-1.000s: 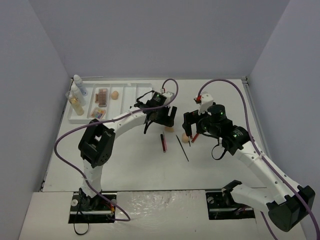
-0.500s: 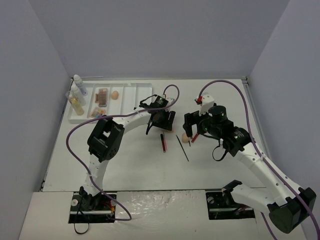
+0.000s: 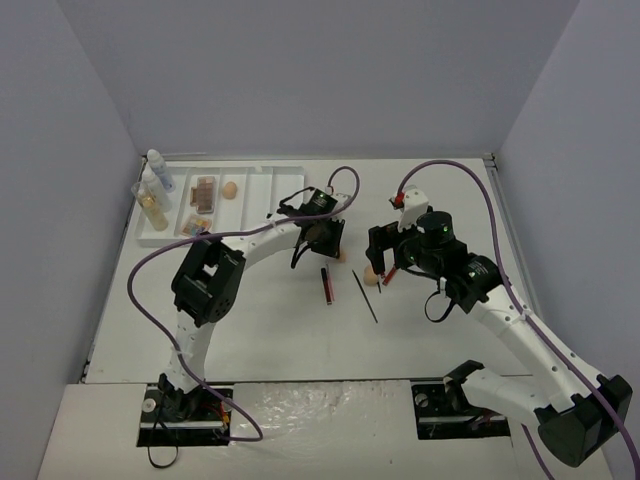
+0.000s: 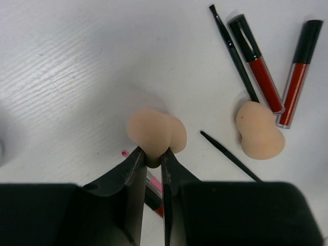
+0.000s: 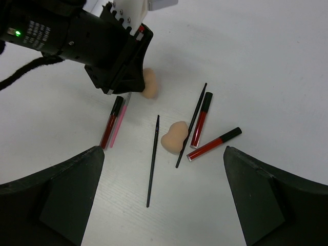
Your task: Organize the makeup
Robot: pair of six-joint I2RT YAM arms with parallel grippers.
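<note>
The table (image 3: 250, 330) carries the white tray (image 3: 262, 176) at about 10 o'clock in the top view, where bottles (image 3: 155, 168), palettes (image 3: 203, 190) and one tray sponge (image 3: 230, 189) are already lodged. Near the centre, the left jaws are seen narrowed onto the near end of a peach sponge (image 4: 154, 132), which is pinched only by its edge. The right jaws are held wide, with nothing between them, above the loose items. A second sponge (image 4: 259, 136) lies at 3 o'clock of the pinched one, with two red tubes (image 4: 259, 72) at 1 o'clock and thin black pencils (image 4: 233, 51) beside them.

The grip is judged shallow. Soft foam could be squeezed out on lifting, and the sponge dropped or rolled before the tray is reached. A further red tube (image 5: 110, 123) under the left wrist could be dragged along.

Whether the pinched sponge is off the table cannot be told. A pink stick (image 5: 120, 120) is largely covered by the jaws. The tray's compartments can be told apart in the top view.
</note>
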